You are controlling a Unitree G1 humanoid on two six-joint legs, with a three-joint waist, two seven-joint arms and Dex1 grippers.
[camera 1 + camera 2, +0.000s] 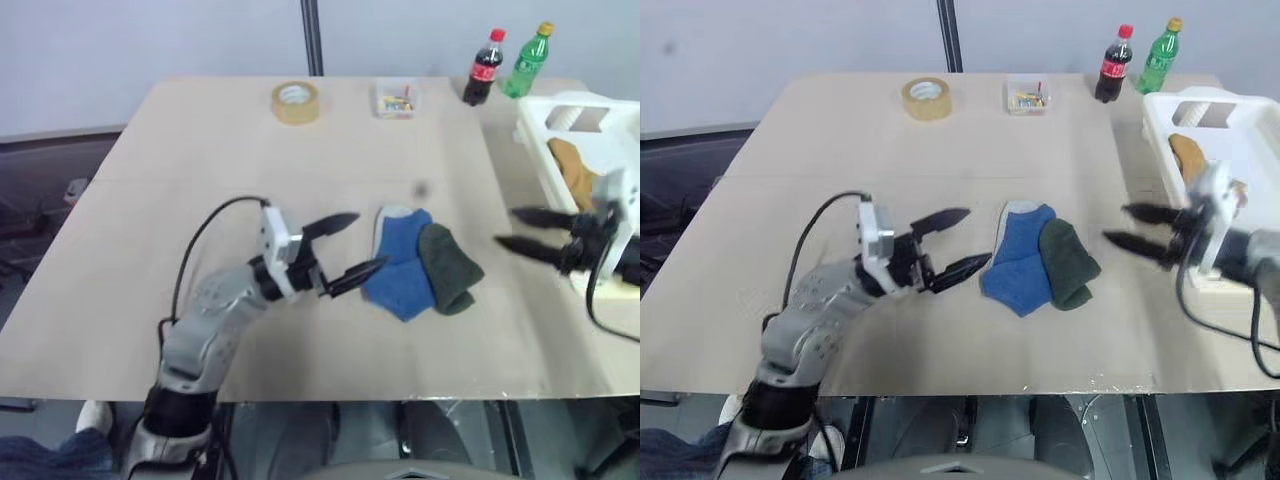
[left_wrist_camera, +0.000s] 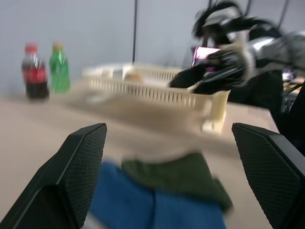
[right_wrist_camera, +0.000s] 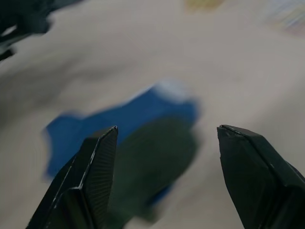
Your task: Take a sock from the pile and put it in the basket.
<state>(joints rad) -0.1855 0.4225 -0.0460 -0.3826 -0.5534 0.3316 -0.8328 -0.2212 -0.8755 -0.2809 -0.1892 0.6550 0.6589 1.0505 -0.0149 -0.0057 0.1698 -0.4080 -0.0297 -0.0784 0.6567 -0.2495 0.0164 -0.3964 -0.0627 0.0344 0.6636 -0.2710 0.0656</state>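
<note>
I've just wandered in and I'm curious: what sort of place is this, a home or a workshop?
Probably a test room or lab, not a home: a bare plywood table holds odd props, a roll of tape, two drink bottles, socks and a white basket, against plain grey walls.

Silver-grey left arm (image 1: 215, 320) with a dark joint band near its base, a white block at the wrist and a looping black cable. Left end effector (image 1: 345, 250): two tapered black fingers, textured pads. Right end effector (image 1: 520, 228): matching black fingers, white wrist block, black cable.
</note>
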